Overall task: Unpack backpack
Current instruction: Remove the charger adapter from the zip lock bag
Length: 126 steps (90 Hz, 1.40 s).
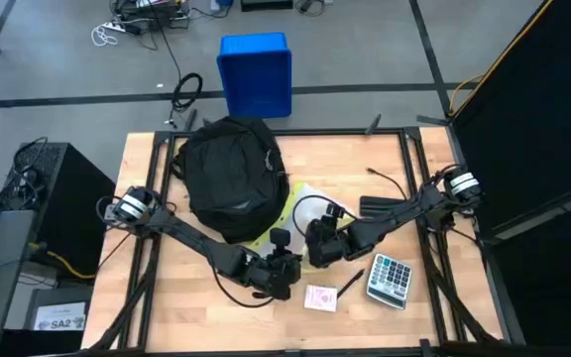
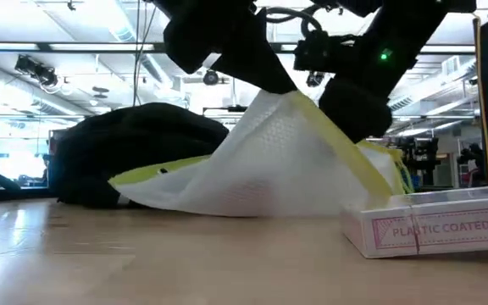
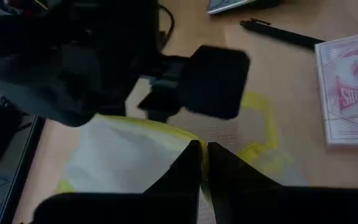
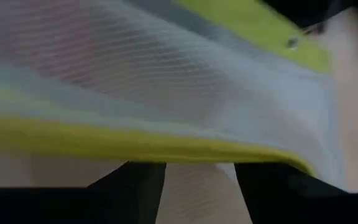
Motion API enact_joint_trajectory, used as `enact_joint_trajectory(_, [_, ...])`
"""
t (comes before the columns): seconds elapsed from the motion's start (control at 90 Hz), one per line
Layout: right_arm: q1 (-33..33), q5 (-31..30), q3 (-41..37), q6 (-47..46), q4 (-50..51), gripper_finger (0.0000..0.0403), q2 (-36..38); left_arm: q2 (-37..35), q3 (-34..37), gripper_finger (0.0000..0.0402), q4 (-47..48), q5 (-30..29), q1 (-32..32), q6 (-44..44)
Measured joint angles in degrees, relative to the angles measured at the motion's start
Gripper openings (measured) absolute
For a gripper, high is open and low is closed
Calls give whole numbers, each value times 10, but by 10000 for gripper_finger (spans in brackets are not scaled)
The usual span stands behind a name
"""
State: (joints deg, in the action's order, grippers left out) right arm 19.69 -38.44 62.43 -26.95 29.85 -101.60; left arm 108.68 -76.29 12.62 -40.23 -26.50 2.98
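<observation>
The black backpack (image 1: 228, 174) lies on the far left part of the table, also seen in the low view (image 2: 134, 144). A white mesh pouch with a yellow edge (image 2: 261, 161) lies beside it, one side pulled up into a peak. My left gripper (image 3: 204, 152) is shut on that raised edge, near the table's middle (image 1: 282, 241). My right gripper (image 4: 197, 171) stands open just right of it (image 1: 308, 234), with the pouch's yellow edge (image 4: 166, 152) running across in front of both fingertips. My left gripper pinches the pouch's yellow edge (image 3: 194, 138) between its two fingers, coming from the near side. That edge is lifted into a peak (image 2: 288, 100), while the pouch's lower side (image 2: 185, 199) rests on the table. My right gripper has mesh between its open fingers; whether they touch it, I cannot tell.
A pink card deck (image 1: 320, 297), a black pen (image 1: 353, 281) and a calculator (image 1: 390, 281) lie near the front right. A blue bin (image 1: 256, 74) stands on the floor beyond the far edge. Bare wood shows at the front left (image 1: 167, 307).
</observation>
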Motion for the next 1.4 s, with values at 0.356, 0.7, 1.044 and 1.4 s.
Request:
enact_joint_trajectory(0.356, [-12,1,0,-61,-3,168,0,0,0,0,6,1,-2,-4])
enact_joint_trajectory(0.7, [-54,79,-34,-99,-35,232,0,0,-1,0,26,3,-1,-3])
enact_joint_trajectory(1.044, [-97,89,-76,-103,-190,303,0,0,-1,0,28,-2,-2,-3])
enact_joint_trajectory(1.4, [-129,112,-76,-102,-220,325,-24,0,-1,0,31,-2,-1,-2])
